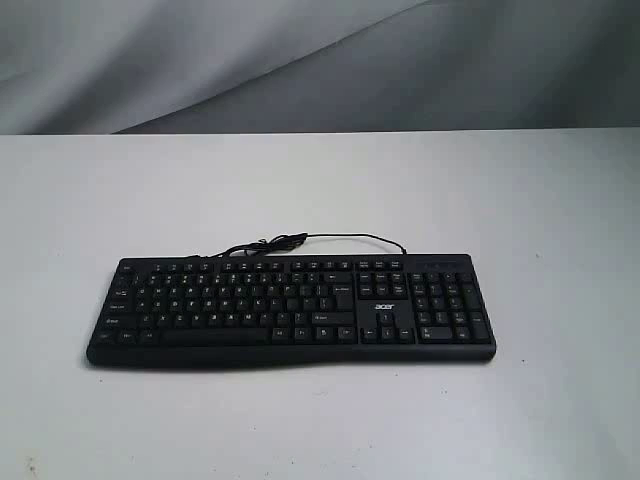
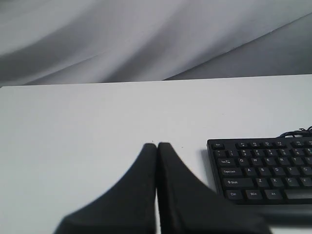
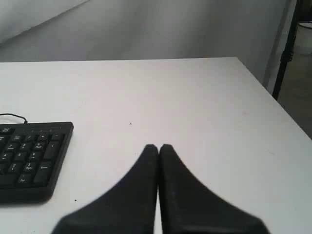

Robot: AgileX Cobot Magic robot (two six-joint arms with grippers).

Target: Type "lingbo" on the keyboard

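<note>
Lying square across the middle of the white table [image 1: 320,190], the keyboard [image 1: 290,308] has its letter keys on the left of the exterior view, its number pad on the right, and a small white logo [image 1: 385,306] above the arrow keys. A thin black cable [image 1: 300,242] leaves the back edge, bunches in a loose tangle behind the function row and arcs back down to the keyboard's far edge. Neither arm shows in that view.

The left gripper [image 2: 157,145] has its two black fingers pressed together, holding nothing. Its tips sit over bare tabletop, off the keyboard's left end — the Caps Lock, Shift and Ctrl corner lies near, slightly ahead and to the inner side, apart from the fingers. The tips do not touch the table.

The right gripper [image 3: 158,146] is likewise closed on nothing, fingers flush against each other. It is over bare table outside the keyboard's number-pad end, and that end lies well to its inner side with a strip of white surface between.

Only plain tabletop lies between each gripper and the keyboard. Behind the table hangs a grey cloth [image 1: 200,60], draped in soft folds. Past the table's right edge the right wrist view shows a dark upright post [image 3: 285,48].
</note>
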